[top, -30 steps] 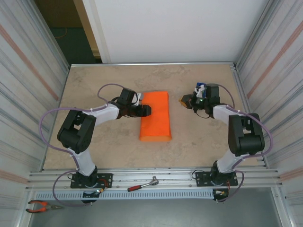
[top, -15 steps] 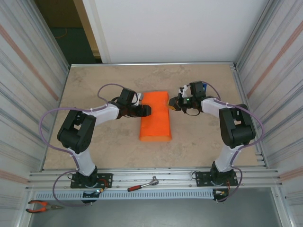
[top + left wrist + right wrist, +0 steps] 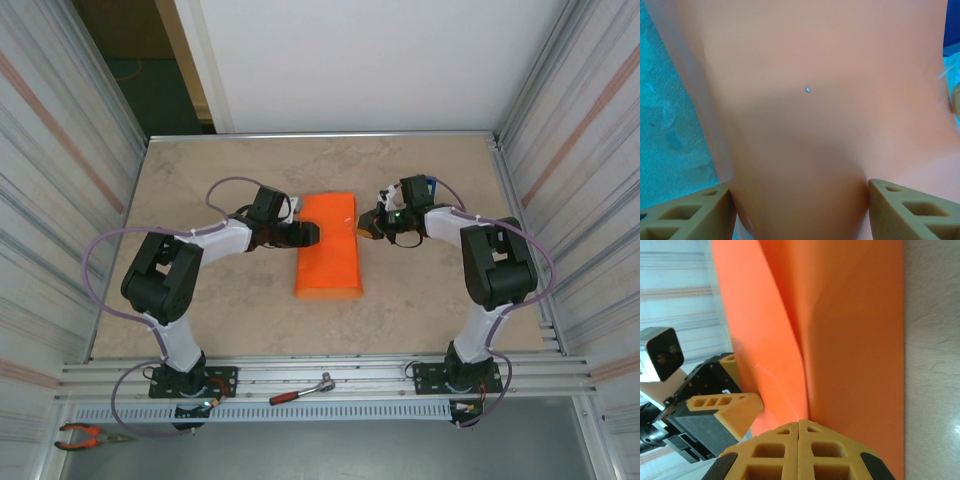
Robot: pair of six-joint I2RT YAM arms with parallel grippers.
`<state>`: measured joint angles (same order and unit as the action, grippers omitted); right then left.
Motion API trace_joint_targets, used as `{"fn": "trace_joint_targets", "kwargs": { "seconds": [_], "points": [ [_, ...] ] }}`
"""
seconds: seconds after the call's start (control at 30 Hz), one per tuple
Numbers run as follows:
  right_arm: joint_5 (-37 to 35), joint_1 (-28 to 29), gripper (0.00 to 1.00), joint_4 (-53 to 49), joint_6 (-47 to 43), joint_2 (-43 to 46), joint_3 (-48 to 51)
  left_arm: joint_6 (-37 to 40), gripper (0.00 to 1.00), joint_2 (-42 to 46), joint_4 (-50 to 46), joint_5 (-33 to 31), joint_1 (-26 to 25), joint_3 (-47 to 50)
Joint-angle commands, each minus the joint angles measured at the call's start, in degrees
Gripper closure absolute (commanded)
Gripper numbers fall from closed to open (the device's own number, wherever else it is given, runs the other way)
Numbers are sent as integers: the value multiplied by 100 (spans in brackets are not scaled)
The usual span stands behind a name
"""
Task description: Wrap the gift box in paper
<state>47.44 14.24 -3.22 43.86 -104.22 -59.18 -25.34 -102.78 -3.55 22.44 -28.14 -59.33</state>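
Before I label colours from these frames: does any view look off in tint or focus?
Left wrist: strong colour cast, the paper washed to salmon, the table teal, all soft. Right wrist: paper vivid orange, creases sharp. Top external: even light, neutral colours, no glare.

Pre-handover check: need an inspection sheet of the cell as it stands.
Surface: beige mottled table, no spills.
Job's things: orange paper folded into a long bundle mid-table; gift box hidden under it.
Clutter: ratchet on the front rail, pliers below it; blue object behind the right wrist.
Grippers: left gripper part open across the paper; right gripper shut, tips at the paper's edge.
Cables: purple cables loop off both arms, clear of the paper.
Surroundings: corrugated walls, white back panel.
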Motion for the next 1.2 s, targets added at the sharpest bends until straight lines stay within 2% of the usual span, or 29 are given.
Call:
{"fn": "trace_joint_targets", "kwargs": {
  "seconds": [0.0, 0.53, 0.8, 1.17],
  "points": [
    [-122, -11, 100, -255, -276, -164, -197, 172, 35, -427, -831, -617, -95, 370],
    [-458, 33, 100, -733, -570, -98, -373, 161, 35, -411, -823, -613, -89, 361],
    [-698, 111, 92, -1002, -698, -75, -509, 161, 35, -404, -836, -618, -91, 378],
    [-976, 246, 90, -1259, -835, -72, -655, 131, 35, -411, -813, -609, -95, 370]
  ]
}}
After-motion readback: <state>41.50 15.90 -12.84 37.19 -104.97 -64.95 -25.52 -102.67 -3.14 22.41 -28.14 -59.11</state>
